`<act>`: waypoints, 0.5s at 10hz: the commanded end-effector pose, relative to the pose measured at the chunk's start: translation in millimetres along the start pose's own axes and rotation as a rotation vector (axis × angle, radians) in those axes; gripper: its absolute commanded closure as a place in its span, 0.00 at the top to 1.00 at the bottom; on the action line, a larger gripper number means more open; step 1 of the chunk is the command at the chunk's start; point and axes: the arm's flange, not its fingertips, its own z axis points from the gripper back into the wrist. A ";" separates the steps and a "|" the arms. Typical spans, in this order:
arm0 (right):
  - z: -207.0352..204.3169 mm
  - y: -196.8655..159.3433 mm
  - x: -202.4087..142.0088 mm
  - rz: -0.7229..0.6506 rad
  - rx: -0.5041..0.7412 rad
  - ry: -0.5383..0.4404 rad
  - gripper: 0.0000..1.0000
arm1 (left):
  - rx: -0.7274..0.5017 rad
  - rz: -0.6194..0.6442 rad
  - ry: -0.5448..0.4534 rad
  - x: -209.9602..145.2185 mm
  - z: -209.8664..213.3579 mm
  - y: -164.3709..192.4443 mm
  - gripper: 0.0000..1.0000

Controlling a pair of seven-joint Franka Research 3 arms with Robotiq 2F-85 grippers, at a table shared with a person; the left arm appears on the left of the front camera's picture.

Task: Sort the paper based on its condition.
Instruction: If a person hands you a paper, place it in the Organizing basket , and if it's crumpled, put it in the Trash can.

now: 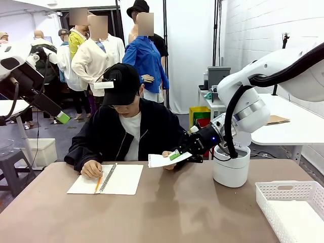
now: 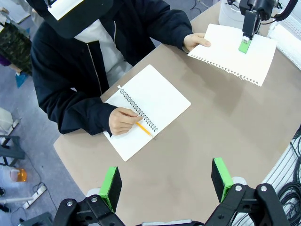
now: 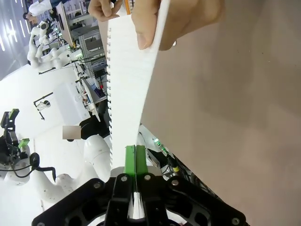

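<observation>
One paper (image 2: 221, 49) edge in right hand (image 2: 244, 45), bare tabletop (image 2: 211, 127) apparently just below.

Right end effector (image 1: 175, 155) pinching the paper (image 1: 159, 161) over the bench (image 1: 177, 212), person's hand (image 1: 166, 153) holding it too.

You are working in a robotics lab, set up as a recording bay. Your left arm (image 1: 12, 55) and right arm (image 1: 253, 109) stand at a plain brown table (image 1: 167, 212). Painted white brick wall (image 1: 253, 30) on your right; white curtain (image 1: 190, 50) hangs behind. Black cables (image 2: 289, 188) bunch beside the table. White side table (image 1: 298, 126), plastic crate (image 1: 43, 149) and grey stool (image 1: 12, 169) sit around the edges.
</observation>
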 end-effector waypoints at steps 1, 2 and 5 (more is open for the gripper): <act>1.7 1.1 -2.4 -0.015 0.001 0.009 0.00 | 0.005 0.001 0.001 -0.3 0.4 0.1 1.00; 3.6 3.1 -5.3 0.003 -0.006 0.010 0.00 | 0.005 0.001 0.001 -0.3 0.4 0.1 1.00; 25.6 24.6 -25.1 0.231 -0.059 -0.080 0.00 | 0.005 0.001 0.001 -0.3 0.4 0.1 1.00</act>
